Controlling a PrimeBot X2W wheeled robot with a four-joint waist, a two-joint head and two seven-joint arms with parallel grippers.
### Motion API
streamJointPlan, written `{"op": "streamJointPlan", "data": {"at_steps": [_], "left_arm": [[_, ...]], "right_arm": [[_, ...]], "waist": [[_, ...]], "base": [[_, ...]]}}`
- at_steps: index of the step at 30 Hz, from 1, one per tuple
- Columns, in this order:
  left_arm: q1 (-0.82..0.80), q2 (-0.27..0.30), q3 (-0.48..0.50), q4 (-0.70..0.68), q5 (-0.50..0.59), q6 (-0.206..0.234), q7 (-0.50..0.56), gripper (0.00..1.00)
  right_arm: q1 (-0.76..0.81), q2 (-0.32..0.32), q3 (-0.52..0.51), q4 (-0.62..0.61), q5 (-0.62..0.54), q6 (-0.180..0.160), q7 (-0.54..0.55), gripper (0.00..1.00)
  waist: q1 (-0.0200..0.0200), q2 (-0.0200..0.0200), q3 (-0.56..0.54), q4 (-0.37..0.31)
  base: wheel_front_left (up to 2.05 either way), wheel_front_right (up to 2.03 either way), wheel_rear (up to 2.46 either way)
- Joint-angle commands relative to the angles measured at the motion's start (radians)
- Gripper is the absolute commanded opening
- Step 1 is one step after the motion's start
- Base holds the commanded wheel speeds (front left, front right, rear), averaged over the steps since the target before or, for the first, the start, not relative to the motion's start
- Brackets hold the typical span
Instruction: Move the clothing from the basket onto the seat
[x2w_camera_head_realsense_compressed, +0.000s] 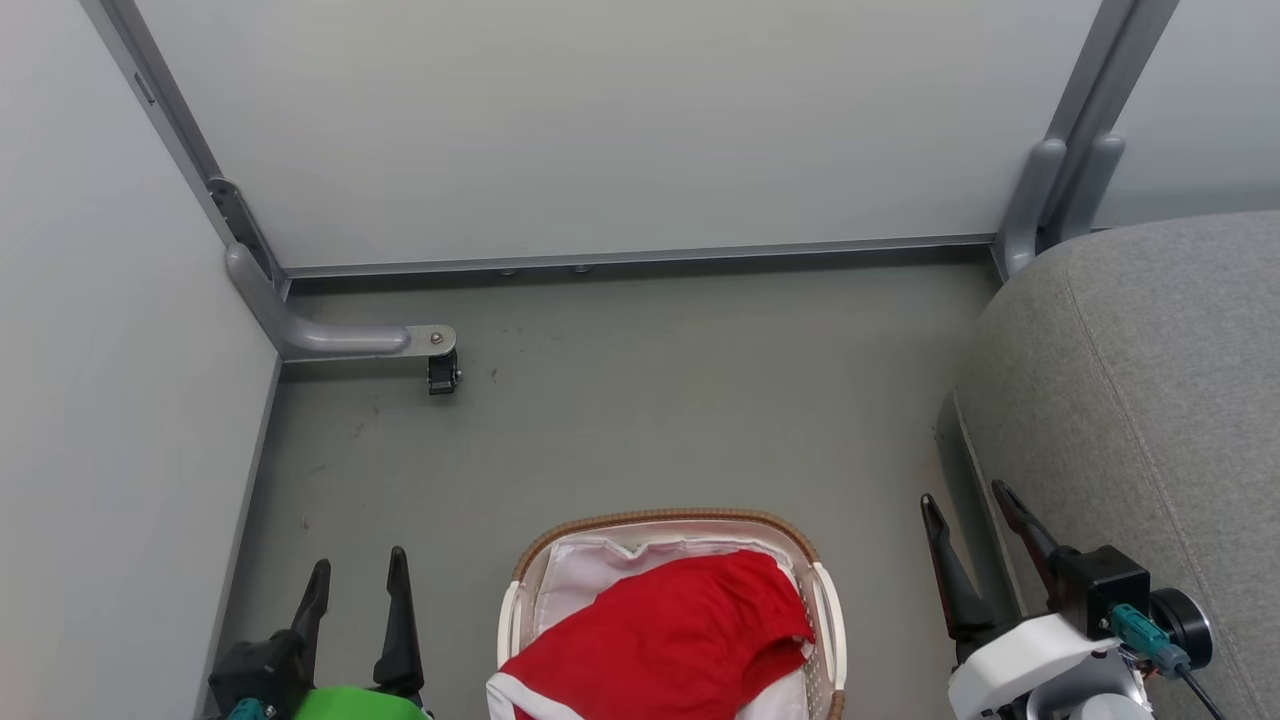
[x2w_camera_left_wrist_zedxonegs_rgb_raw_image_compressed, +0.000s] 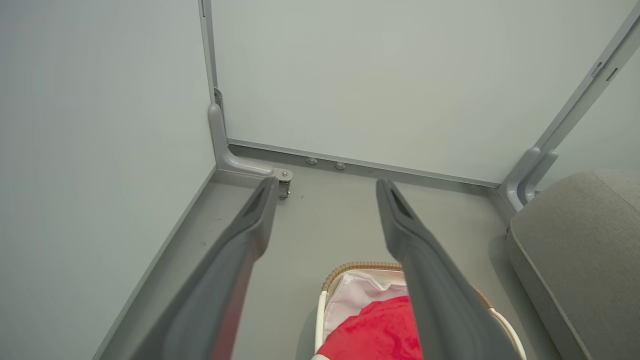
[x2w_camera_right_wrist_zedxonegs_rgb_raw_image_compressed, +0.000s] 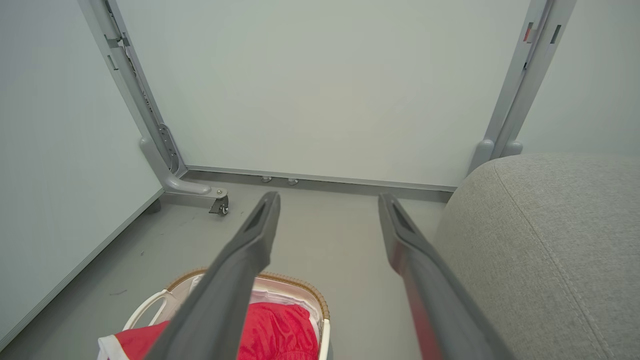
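Observation:
Red clothing (x2w_camera_head_realsense_compressed: 670, 640) with a white hem lies heaped in the cream basket (x2w_camera_head_realsense_compressed: 830, 610), which stands on the floor at the bottom centre of the head view. The clothing (x2w_camera_left_wrist_zedxonegs_rgb_raw_image_compressed: 375, 332) and the basket rim (x2w_camera_left_wrist_zedxonegs_rgb_raw_image_compressed: 360, 266) also show between my left fingers, and the clothing (x2w_camera_right_wrist_zedxonegs_rgb_raw_image_compressed: 280, 332) lies in the basket (x2w_camera_right_wrist_zedxonegs_rgb_raw_image_compressed: 300, 282) under my right fingers. The grey seat (x2w_camera_head_realsense_compressed: 1150, 400) fills the right side, seat (x2w_camera_right_wrist_zedxonegs_rgb_raw_image_compressed: 545, 250) close beside my right gripper. My left gripper (x2w_camera_head_realsense_compressed: 358, 570) stands open left of the basket. My right gripper (x2w_camera_head_realsense_compressed: 968, 500) stands open between basket and seat. Both are empty.
Pale partition panels (x2w_camera_head_realsense_compressed: 600, 120) close off the back and left. A grey metal foot with a small black caster (x2w_camera_head_realsense_compressed: 442, 372) juts onto the floor at the back left. Grey floor (x2w_camera_head_realsense_compressed: 650, 400) lies open beyond the basket.

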Motion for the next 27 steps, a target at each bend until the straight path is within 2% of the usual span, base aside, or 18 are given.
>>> {"op": "streamJointPlan", "data": {"at_steps": [1,16,20,27], "left_arm": [[0.010,0.007,0.002,0.001,-0.001,0.003,0.000,1.00],[-0.004,0.007,0.004,-0.012,-0.007,0.001,0.000,1.00],[-0.043,0.007,0.005,-0.022,-0.016,0.003,0.000,1.00],[-0.139,0.006,-0.029,-0.013,0.047,-0.016,0.000,1.00]], "right_arm": [[0.008,-0.006,-0.002,0.001,0.000,0.000,-0.005,1.00],[-0.005,-0.006,-0.010,-0.009,0.000,0.000,-0.005,1.00],[-0.025,-0.006,-0.023,-0.021,-0.006,0.000,-0.005,1.00],[-0.086,-0.006,-0.062,-0.046,-0.018,0.000,-0.005,1.00]], "waist": [[0.0000,0.0000,0.000,0.000],[0.0000,0.0000,0.020,-0.002],[0.0000,0.0000,0.059,-0.005],[0.0000,0.0000,0.175,-0.018]], "base": [[0.00,0.00,0.00],[0.00,0.00,0.00],[0.00,0.00,0.00],[0.00,0.00,0.00]]}}
